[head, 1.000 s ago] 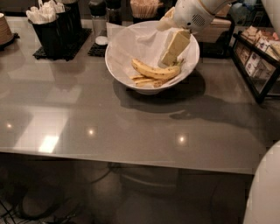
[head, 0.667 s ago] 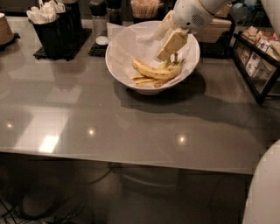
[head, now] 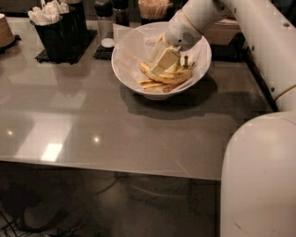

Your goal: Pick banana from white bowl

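Observation:
The white bowl (head: 127,55) with a crinkled paper liner stands at the back middle of the grey table. Several yellow bananas lie in it. The thick, curved banana (head: 175,77) with a dark stem tip lies across the bowl's front middle, and slimmer bananas (head: 150,85) lie in front of it. My gripper (head: 164,62) reaches down from the upper right into the bowl and sits right on the bananas, covering part of the curved one. I cannot see whether it grips anything.
A black utensil holder (head: 60,34) with white utensils stands at the back left on a black mat. A shaker (head: 105,18) and a stick holder (head: 152,9) stand behind the bowl. My white arm and base (head: 259,176) fill the right side.
My gripper has moved down and to the left, from above the bowl's right rim into the bowl onto the bananas. The bowl has not moved.

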